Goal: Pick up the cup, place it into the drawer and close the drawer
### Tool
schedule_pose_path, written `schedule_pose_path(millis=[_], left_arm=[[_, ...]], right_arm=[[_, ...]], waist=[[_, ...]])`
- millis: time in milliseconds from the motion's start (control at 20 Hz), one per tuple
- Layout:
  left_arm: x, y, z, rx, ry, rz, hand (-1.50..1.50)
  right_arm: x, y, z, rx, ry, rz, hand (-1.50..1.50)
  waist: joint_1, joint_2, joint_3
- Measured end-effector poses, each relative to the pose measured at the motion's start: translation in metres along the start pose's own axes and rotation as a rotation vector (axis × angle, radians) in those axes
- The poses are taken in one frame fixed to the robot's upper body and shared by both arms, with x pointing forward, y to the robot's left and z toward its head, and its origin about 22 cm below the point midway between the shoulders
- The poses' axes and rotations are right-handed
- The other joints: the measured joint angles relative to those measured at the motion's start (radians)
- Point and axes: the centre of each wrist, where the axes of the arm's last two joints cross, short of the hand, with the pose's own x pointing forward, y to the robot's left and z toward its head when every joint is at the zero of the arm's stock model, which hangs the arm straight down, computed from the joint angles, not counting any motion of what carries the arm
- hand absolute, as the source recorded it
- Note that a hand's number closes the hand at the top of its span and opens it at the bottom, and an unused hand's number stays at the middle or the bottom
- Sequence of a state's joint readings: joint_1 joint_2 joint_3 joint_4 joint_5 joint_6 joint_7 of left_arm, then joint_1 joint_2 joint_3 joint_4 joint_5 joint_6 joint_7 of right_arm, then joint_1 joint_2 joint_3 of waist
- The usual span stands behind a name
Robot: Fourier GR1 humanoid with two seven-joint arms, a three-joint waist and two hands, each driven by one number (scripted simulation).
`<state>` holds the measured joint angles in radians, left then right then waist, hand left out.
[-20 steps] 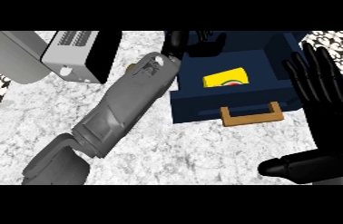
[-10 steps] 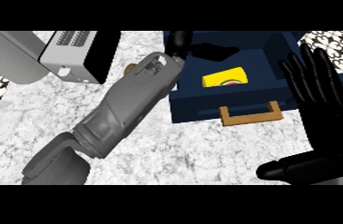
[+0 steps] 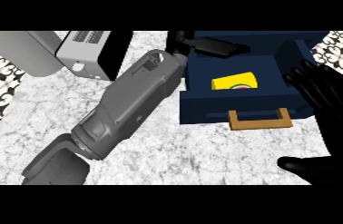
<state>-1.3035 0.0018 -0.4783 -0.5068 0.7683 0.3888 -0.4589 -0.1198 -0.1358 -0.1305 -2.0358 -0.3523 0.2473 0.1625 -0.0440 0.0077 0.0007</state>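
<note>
- while the navy drawer (image 3: 201,107) stands open, the yellow cup (image 3: 236,81) lies inside it, clear of both hands.
- left hand (image 3: 214,47) lies over the drawer's back edge, fingers straight and together, holding nothing.
- right hand (image 3: 325,100) rests at the view's right edge, fingers apart, just beside the drawer.
- the wooden handle (image 3: 260,121) faces the robot.

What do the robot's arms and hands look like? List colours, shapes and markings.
Left forearm: grey, boxy segmented casing with a small round fitting near the wrist; no cables or markings visible. Left robot hand and right robot hand: plain black, with slender fingers.
</note>
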Motion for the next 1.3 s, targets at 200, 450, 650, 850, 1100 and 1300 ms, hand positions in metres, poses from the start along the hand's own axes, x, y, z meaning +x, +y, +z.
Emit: schedule_pose_path(millis=[200,450,650,850,1100,1300], left_arm=[[0.004,0.012,0.002,0.04,-0.004,0.045,-1.5],[0.009,0.05,0.008,0.103,-0.01,0.086,-1.5],[0.003,0.083,0.031,0.152,0.007,0.102,-1.5],[0.002,0.115,0.06,0.19,0.02,0.107,-1.5],[0.008,0.155,0.104,0.22,0.035,0.123,-1.5],[0.009,0.177,0.136,0.224,0.047,0.136,-1.5]], right_arm=[[0.007,-0.005,0.01,0.054,0.021,0.059,1.5],[0.013,-0.012,0.012,0.128,0.062,0.205,1.5],[0.011,-0.008,0.016,0.164,0.101,0.286,1.5],[0.009,-0.006,0.02,0.187,0.144,0.36,1.5],[-0.007,-0.001,0.016,0.182,0.198,0.426,1.5],[-0.021,0.005,0.005,0.232,0.217,0.542,1.5]], waist=[[0.03,-0.009,-0.001],[0.059,-0.015,-0.001],[0.071,-0.018,-0.001],[0.073,-0.018,-0.001],[0.074,-0.015,-0.001],[0.076,-0.012,-0.001]])
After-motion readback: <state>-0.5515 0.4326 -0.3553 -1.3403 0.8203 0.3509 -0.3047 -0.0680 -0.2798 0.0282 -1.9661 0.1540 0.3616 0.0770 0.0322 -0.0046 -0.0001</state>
